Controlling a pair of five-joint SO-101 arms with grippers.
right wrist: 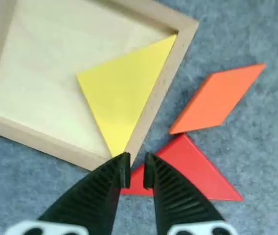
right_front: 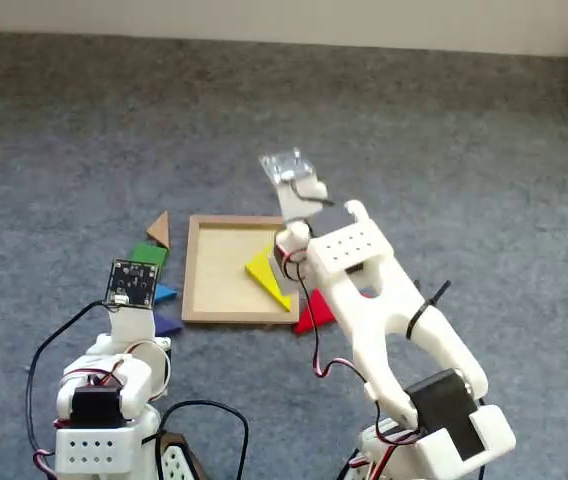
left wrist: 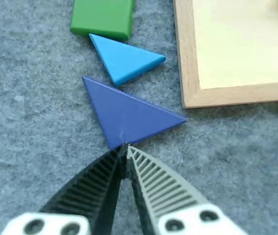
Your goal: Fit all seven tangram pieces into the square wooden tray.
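left end effector (left wrist: 125,150): its two jaws are pressed together, holding nothing, the tip right at one corner of the dark blue triangle (left wrist: 127,115) lying flat on the grey desk (right_front: 464,130). just past it is the light blue triangle (left wrist: 124,61), one corner towards the dark one's long edge, and past that the green piece (left wrist: 102,17). all three sit outside the wooden tray (right wrist: 41,138), along one of its sides. a tan triangle (right_front: 159,230) lies at the far end of that row, by the tray's corner.

right end effector (right wrist: 135,170): jaws barely apart, a thin slit between them, nothing gripped, hanging over the tray's rim where it meets the red triangle (right wrist: 193,166). inside the tray the yellow triangle (right wrist: 122,98) lies flat, one edge along that rim. the red triangle is outside, against the rim, and the orange parallelogram (right wrist: 217,98) lies just beside it on the desk.
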